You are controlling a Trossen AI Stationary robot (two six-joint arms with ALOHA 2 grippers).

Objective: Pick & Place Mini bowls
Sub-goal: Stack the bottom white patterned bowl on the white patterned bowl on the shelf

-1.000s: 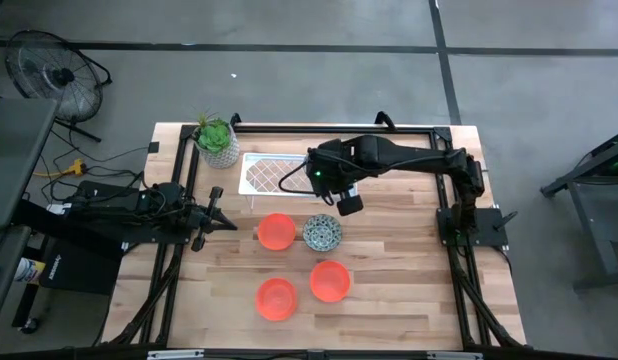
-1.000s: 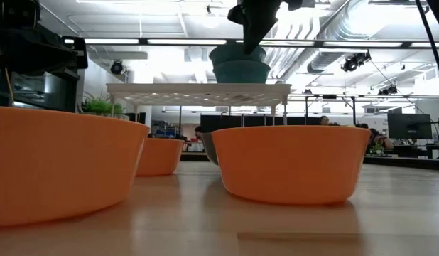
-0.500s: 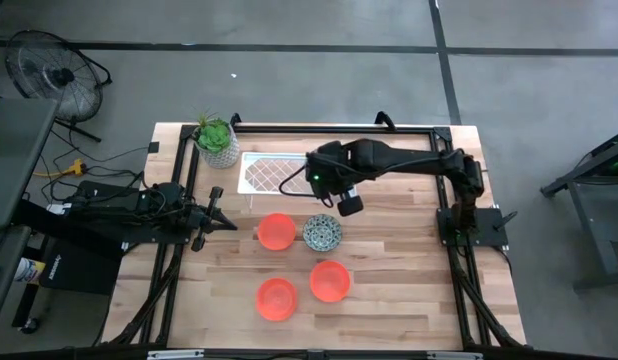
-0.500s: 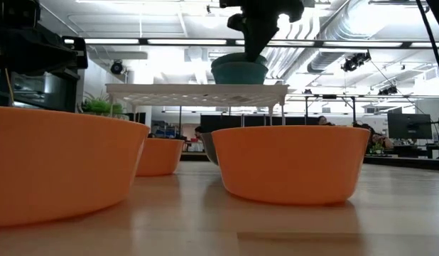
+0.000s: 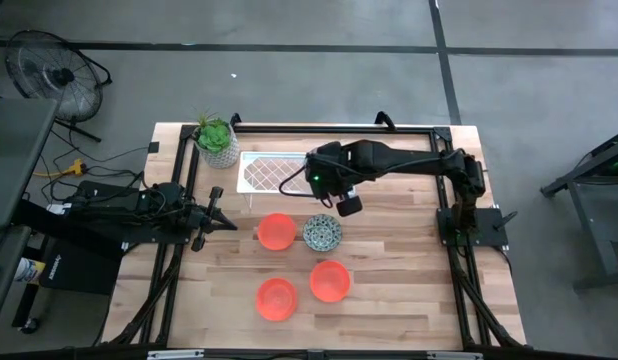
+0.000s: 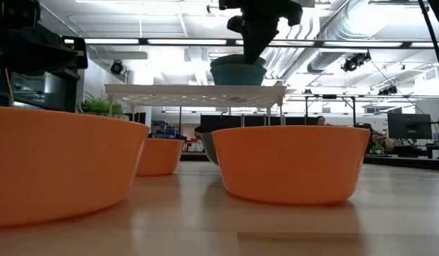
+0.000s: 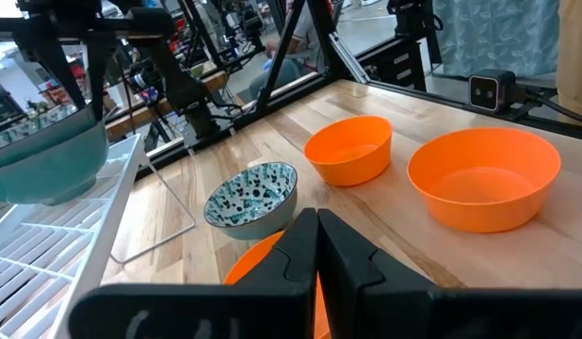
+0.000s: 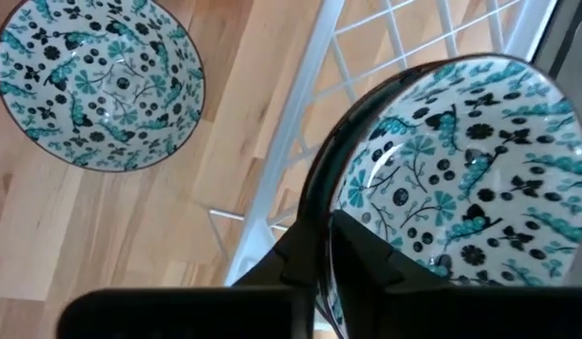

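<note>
A patterned mini bowl [image 8: 451, 179] stands upright on top of the white wire rack [image 5: 272, 175], with another nested in it and my right gripper [image 8: 321, 240] shut on the inner one from above. In the low view it is the teal bowl [image 6: 238, 72] on the rack's top [image 6: 198, 91]. A third patterned bowl [image 5: 322, 233] and three orange bowls [image 5: 276, 231] [image 5: 330, 281] [image 5: 277, 298] rest on the table by their bases. My left gripper [image 5: 227, 222] waits shut at the table's left, touching nothing. My right gripper holds the inner patterned bowl by its rim [image 8: 315, 202], on the side nearest the wrist. One finger [image 8: 366, 254] is inside the bowl and one outside. The fingers come steeply from above. The bowl sits upright, its base inside the bowl on the rack.
A potted green plant [image 5: 216, 138] stands at the far left corner beside the rack. The table's black frame rails [image 5: 334, 128] run along the far edge and both sides. Bare wood lies right of the bowls.
My right gripper has sunk slightly with the patterned bowl, which now sits in the bowl on the rack. The other bowls and my left arm have kept still.
</note>
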